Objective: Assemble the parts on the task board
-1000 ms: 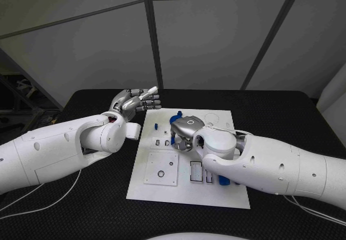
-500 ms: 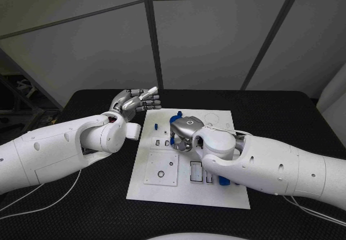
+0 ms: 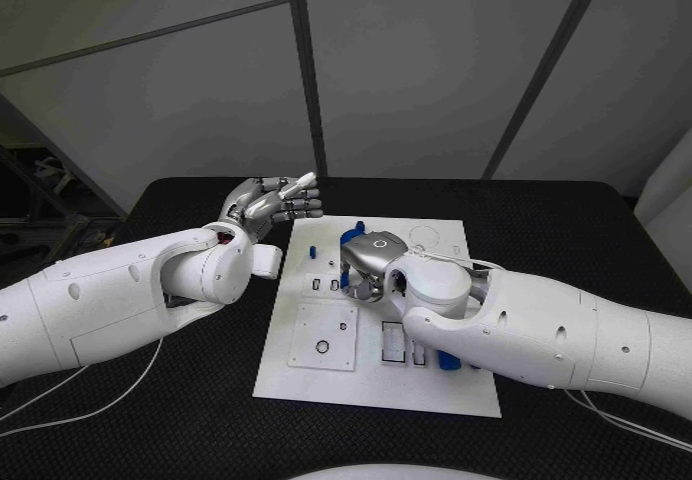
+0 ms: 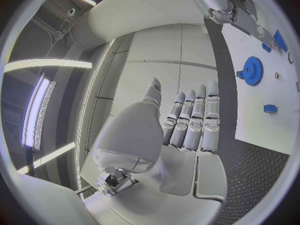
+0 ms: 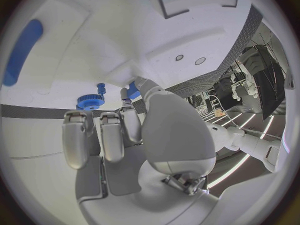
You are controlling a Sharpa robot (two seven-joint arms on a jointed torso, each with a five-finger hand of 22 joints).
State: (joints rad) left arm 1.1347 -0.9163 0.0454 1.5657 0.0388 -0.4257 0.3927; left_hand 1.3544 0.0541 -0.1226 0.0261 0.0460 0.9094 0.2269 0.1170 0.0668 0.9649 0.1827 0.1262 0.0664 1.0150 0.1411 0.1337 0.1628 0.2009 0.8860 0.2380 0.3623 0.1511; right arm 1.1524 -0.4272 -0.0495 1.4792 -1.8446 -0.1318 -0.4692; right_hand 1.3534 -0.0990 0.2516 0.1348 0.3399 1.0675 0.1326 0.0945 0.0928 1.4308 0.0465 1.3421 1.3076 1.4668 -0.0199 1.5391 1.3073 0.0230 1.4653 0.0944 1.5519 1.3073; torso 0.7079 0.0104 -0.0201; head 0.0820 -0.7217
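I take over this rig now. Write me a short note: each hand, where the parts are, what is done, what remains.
Left hand: open, raised beside the white board's far left corner, holding nothing.
Right hand: over the board's middle, fingers pinching a small blue part.
Blue gear sits on the board near it; a long blue piece lies by the right arm.
Done: cannot tell.
Left: place the held part, then the loose pieces.

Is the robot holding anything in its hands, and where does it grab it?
The left hand holds nothing, its fingers straight beside the white board. The right hand has fingertips at a small blue piece, but whether it grips it cannot be told.
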